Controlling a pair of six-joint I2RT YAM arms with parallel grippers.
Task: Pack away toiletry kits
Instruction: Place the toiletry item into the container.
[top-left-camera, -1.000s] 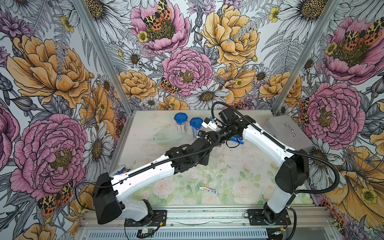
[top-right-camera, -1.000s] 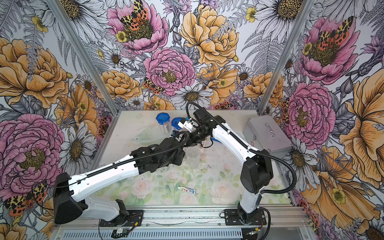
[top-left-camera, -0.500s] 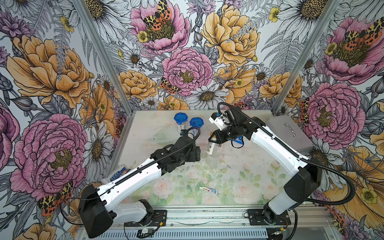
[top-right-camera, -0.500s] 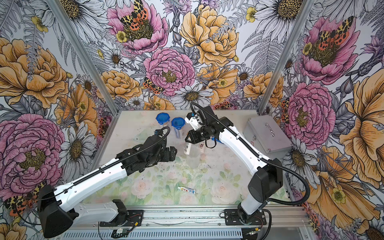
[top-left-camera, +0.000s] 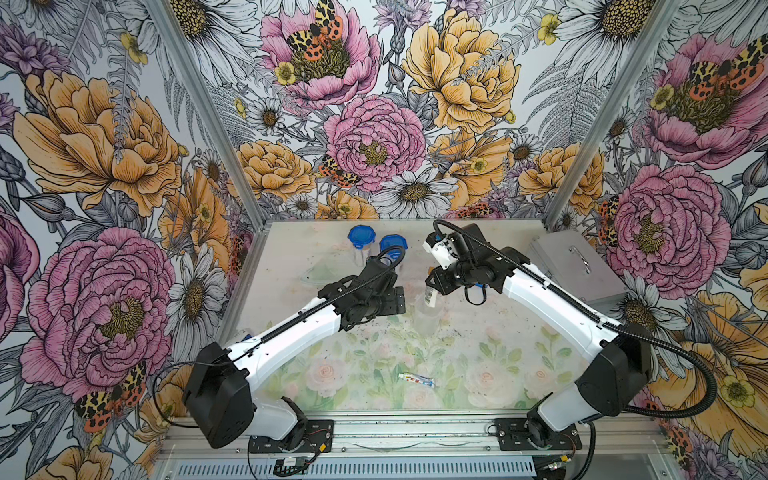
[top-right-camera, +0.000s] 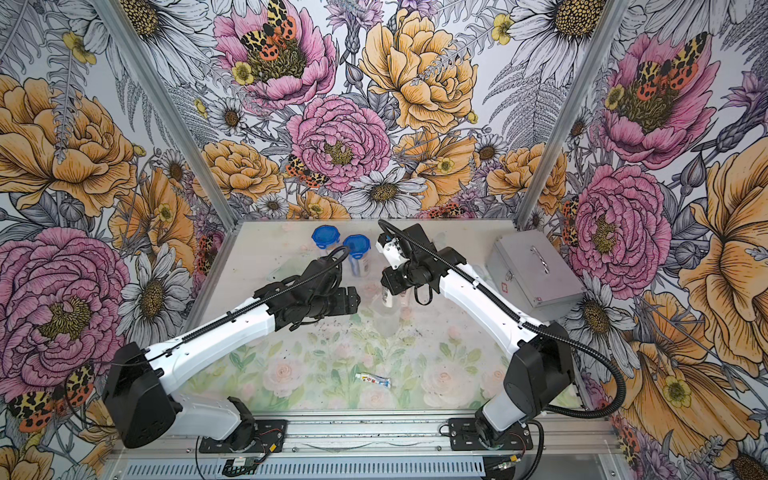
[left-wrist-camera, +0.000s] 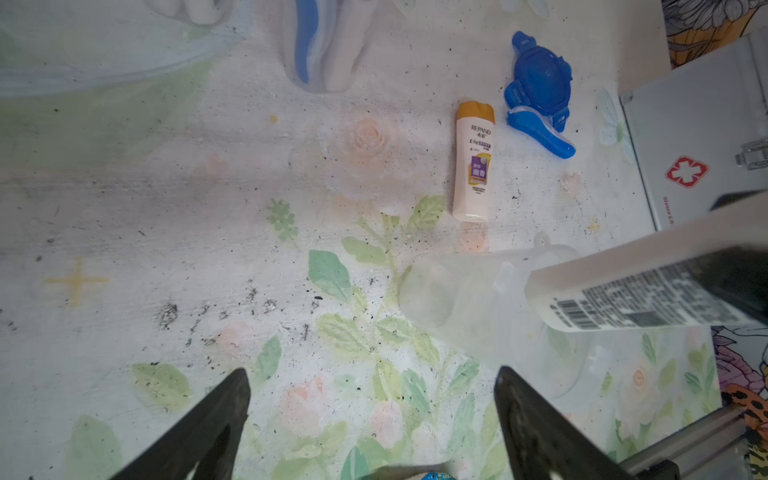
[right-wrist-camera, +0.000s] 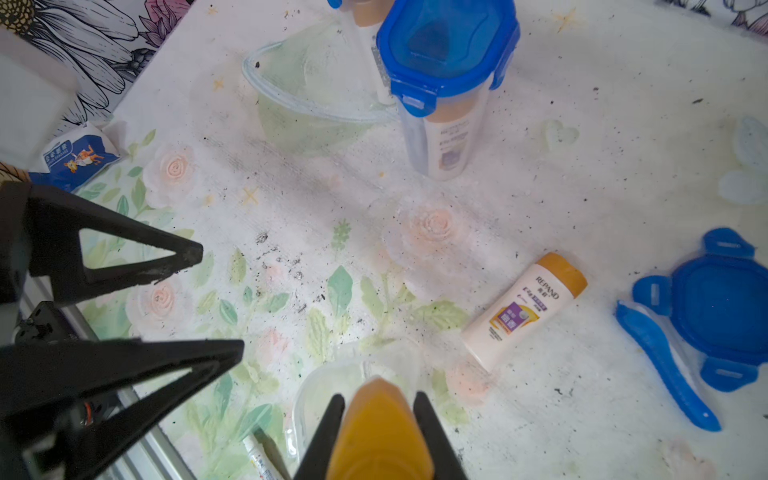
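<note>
Right claw (right-wrist-camera: 379, 409) is pinching an orange-capped bottle (right-wrist-camera: 379, 436) at the cap end, barcode side out, hanging right over the open clear cup (left-wrist-camera: 453, 299). Left claw (left-wrist-camera: 372, 376) is spread wide with nothing in it, at 9 o'clock of that cup. A second bottle (right-wrist-camera: 524, 311) reading REPAND lies flat on the table (right-wrist-camera: 582, 166), near a loose blue lid (right-wrist-camera: 725, 316) and toothbrush (right-wrist-camera: 665, 365). In a top view the toothpaste tube (top-left-camera: 416, 380) is at 6 o'clock of the cup, and the silver case (left-wrist-camera: 706, 124) with a red cross is at 2.
</note>
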